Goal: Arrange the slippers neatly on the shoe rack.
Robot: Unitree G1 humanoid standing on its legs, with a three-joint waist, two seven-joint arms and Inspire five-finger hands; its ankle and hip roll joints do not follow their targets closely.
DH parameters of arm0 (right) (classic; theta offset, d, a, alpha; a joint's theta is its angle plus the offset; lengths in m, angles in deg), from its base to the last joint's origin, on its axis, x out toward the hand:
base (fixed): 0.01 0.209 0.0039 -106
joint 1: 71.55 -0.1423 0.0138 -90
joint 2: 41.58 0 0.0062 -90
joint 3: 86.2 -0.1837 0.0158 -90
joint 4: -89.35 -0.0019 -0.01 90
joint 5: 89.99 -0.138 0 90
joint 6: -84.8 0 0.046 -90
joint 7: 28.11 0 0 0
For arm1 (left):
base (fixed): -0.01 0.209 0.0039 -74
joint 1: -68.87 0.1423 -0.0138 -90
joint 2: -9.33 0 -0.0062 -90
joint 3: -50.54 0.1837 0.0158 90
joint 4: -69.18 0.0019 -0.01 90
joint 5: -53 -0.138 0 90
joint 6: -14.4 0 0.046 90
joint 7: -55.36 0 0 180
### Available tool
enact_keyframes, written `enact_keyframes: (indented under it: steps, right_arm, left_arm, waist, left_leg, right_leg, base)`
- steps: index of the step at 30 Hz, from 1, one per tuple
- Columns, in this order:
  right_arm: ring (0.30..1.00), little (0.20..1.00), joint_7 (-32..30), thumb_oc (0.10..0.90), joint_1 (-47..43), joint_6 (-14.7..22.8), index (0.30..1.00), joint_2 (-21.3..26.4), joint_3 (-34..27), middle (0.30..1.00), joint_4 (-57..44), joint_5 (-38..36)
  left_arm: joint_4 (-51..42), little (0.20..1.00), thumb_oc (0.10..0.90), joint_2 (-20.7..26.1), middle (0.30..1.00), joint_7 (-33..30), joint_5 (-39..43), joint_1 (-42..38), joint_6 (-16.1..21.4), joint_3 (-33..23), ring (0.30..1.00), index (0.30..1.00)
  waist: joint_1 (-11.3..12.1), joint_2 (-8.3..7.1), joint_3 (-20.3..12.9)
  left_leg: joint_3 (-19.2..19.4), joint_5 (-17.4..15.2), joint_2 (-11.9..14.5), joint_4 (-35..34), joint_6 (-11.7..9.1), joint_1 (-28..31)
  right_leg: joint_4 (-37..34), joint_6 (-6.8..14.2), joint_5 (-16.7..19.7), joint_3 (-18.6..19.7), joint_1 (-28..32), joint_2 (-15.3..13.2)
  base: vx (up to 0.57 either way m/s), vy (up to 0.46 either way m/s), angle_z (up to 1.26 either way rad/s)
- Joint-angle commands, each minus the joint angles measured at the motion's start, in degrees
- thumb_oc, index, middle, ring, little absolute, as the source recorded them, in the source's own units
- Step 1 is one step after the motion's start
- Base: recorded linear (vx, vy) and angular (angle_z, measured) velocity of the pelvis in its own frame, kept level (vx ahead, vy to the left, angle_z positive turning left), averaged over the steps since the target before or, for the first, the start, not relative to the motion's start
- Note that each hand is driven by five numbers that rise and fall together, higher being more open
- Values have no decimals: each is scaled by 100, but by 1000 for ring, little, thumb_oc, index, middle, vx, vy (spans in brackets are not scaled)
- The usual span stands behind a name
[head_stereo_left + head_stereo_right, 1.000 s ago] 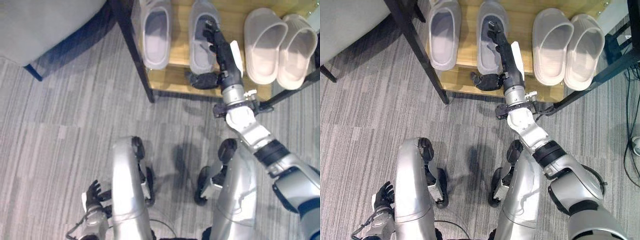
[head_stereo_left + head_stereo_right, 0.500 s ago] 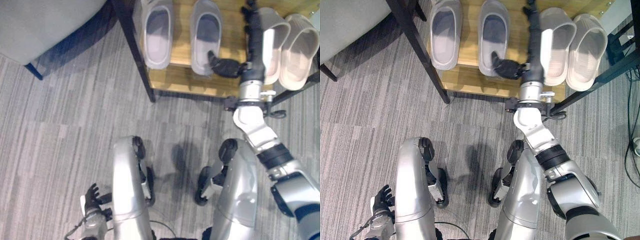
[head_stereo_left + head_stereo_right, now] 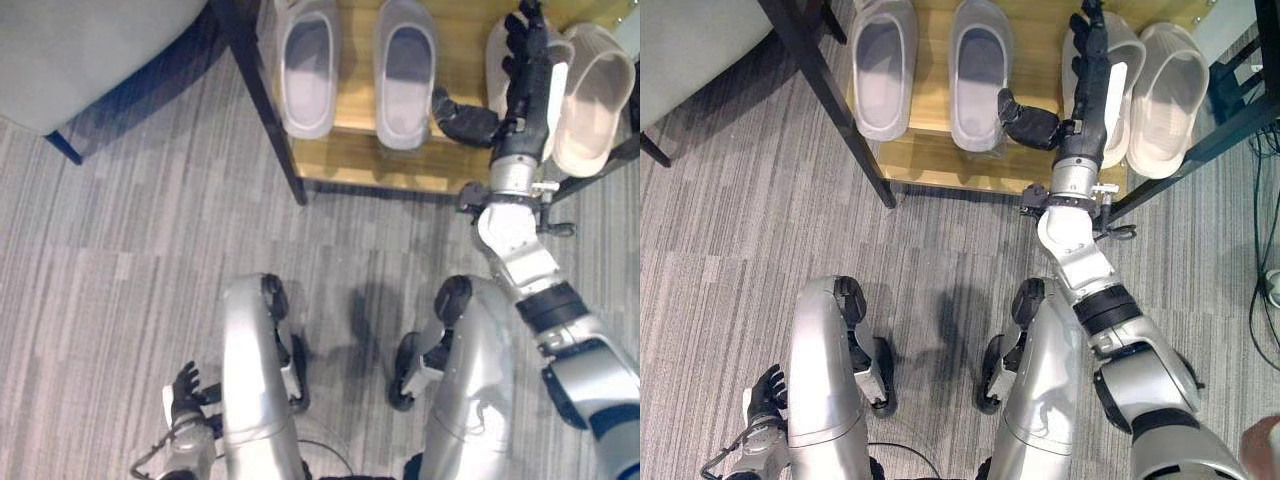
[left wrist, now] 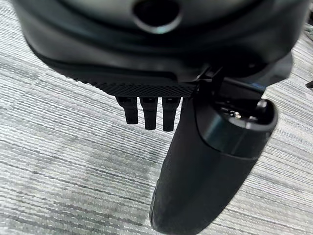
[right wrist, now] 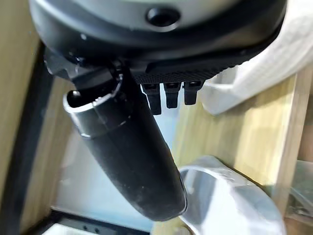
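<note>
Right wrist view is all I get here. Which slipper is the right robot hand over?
Observer: The right robot hand is stretched over the inner beige slipper, fingers straight.
Operator: What sits beside that one?
Observer: The outer beige slipper is on the robot's right and a grey slipper on its left, all on the wooden shelf.
Operator: And the left robot hand?
Observer: The left robot hand hangs low over the carpet, fingers relaxed.
</note>
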Motion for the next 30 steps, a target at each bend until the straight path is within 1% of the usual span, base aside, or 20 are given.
enact_keyframes:
  steps: [1,2,3,4,5,6,7,8,9,11,12,14,15,18,22,26,28,30]
  right_arm:
    - [900,900,50,800,-1280,636,900,504,9,900,-311,-404]
    - [900,900,61,800,-1229,645,900,488,32,900,-291,-418]
    - [900,900,121,800,-1316,690,900,584,93,900,-128,-651]
    - [900,900,316,800,-1340,760,900,639,127,900,-63,-999]
    - [900,900,403,800,-1390,811,900,651,112,900,-22,-1235]
    - [900,900,422,800,-1335,818,900,637,131,900,-4,-1256]
    - [900,900,531,800,-1338,887,900,658,128,900,49,-1520]
    - [900,900,719,800,-1443,956,900,677,149,900,143,-1994]
    - [900,900,738,800,-1452,963,900,681,154,900,158,-2013]
    - [900,900,953,800,-1497,988,900,663,257,900,223,-2483]
    - [900,900,1144,800,-1518,993,900,639,374,900,289,-2905]
    - [900,900,1246,800,-1510,975,900,658,442,900,236,-3026]
    - [900,900,1425,800,-1429,927,900,753,508,900,55,-3156]
    - [900,900,1548,800,-1325,954,900,872,513,900,-8,-3263]
    - [900,900,1667,800,-1288,1022,900,877,542,900,-172,-3455]
    - [900,900,2043,800,-1306,1063,900,775,607,900,-419,-3776]
    - [900,900,2116,800,-1332,1052,900,773,634,900,-406,-3839]
    - [900,900,2338,800,-1334,1000,900,777,731,900,-462,-3987]
  left_arm:
    - [271,900,800,178,900,-147,97,208,95,248,900,900]
    - [279,900,800,166,900,-144,100,270,96,269,900,900]
    - [294,900,800,179,900,-107,142,274,88,283,900,900]
    - [305,900,800,178,900,-68,179,298,92,302,900,900]
    - [298,900,800,186,900,-59,202,227,87,293,900,900]
    - [306,900,800,177,900,-56,205,291,88,314,900,900]
    - [308,900,800,183,900,-31,229,299,76,331,900,900]
    - [301,900,800,189,900,-12,263,236,56,339,900,900]
    - [301,900,800,188,900,-11,264,235,55,338,900,900]
    - [285,900,800,193,900,22,323,256,25,350,900,900]
    - [276,900,800,197,900,40,371,235,9,343,900,900]
    - [283,900,800,197,900,54,381,231,-11,332,900,900]
    - [297,900,800,196,900,95,397,222,-35,304,900,900]
    - [309,900,800,166,900,127,413,230,-44,304,900,900]
    - [325,900,800,149,900,127,404,277,-47,306,900,900]
    - [310,900,800,167,900,178,413,265,-57,285,900,900]
    - [307,900,800,184,900,187,406,251,-52,280,900,900]
    - [296,900,800,196,900,247,415,244,-62,288,900,900]
  waist:
    - [270,5,-154]
    - [269,9,-154]
    - [283,5,-154]
    - [287,16,-154]
    - [292,14,-154]
    - [291,16,-154]
    - [297,20,-154]
    - [314,21,-154]
    - [314,23,-154]
    - [319,24,-154]
    - [329,14,-154]
    - [326,5,-154]
    - [312,-22,-154]
    - [304,-48,-154]
    - [315,-43,-154]
    - [308,-35,-154]
    - [309,-36,-154]
    - [320,-26,-154]
  left_leg:
    - [-878,15,-223,-436,139,-99]
    - [-902,107,-248,-428,100,-99]
    - [-897,79,-232,-437,101,-99]
    - [-902,95,-238,-436,84,-99]
    - [-879,0,-212,-443,117,-99]
    - [-903,94,-238,-435,78,-99]
    - [-907,93,-235,-433,73,-99]
    - [-884,-15,-192,-431,109,-99]
    - [-884,-16,-192,-431,109,-99]
    - [-885,-10,-182,-445,98,-99]
    - [-891,-2,-176,-456,88,-99]
    - [-890,-3,-176,-461,84,-99]
    - [-894,-7,-179,-462,79,-99]
    - [-882,3,-174,-473,62,-99]
    - [-884,-2,-160,-461,58,-99]
    - [-891,-1,-156,-435,50,-99]
    - [-884,1,-152,-433,49,-99]
    - [-889,3,-152,-424,42,-99]
  right_leg:
    - [-158,-372,-157,976,87,-69]
    - [-133,-327,-73,1033,87,22]
    - [-138,-342,-95,1021,87,-5]
    - [-132,-328,-75,1042,87,12]
    - [-153,-371,-159,988,87,-75]
    - [-126,-326,-74,1046,87,15]
    - [-123,-330,-82,1042,87,7]
    - [-149,-381,-173,977,87,-100]
    - [-150,-381,-173,976,87,-99]
    - [-164,-377,-162,979,87,-101]
    - [-171,-376,-155,987,87,-105]
    - [-174,-370,-154,995,87,-108]
    - [-171,-370,-160,1000,87,-115]
    - [-166,-363,-162,1022,87,-128]
    - [-171,-371,-164,1019,87,-126]
    - [-147,-369,-173,1029,87,-126]
    - [-142,-364,-172,1031,87,-125]
    - [-121,-359,-175,1034,87,-136]
  base:
    - [0,0,0]
    - [0,0,0]
    - [0,0,0]
    - [55,29,3]
    - [0,0,0]
    - [0,0,0]
    - [0,0,0]
    - [52,14,-1]
    - [47,19,-2]
    - [0,0,0]
    - [0,0,0]
    - [0,0,0]
    - [0,0,0]
    - [0,0,0]
    - [0,0,0]
    - [0,0,0]
    - [0,0,0]
    - [0,0,0]
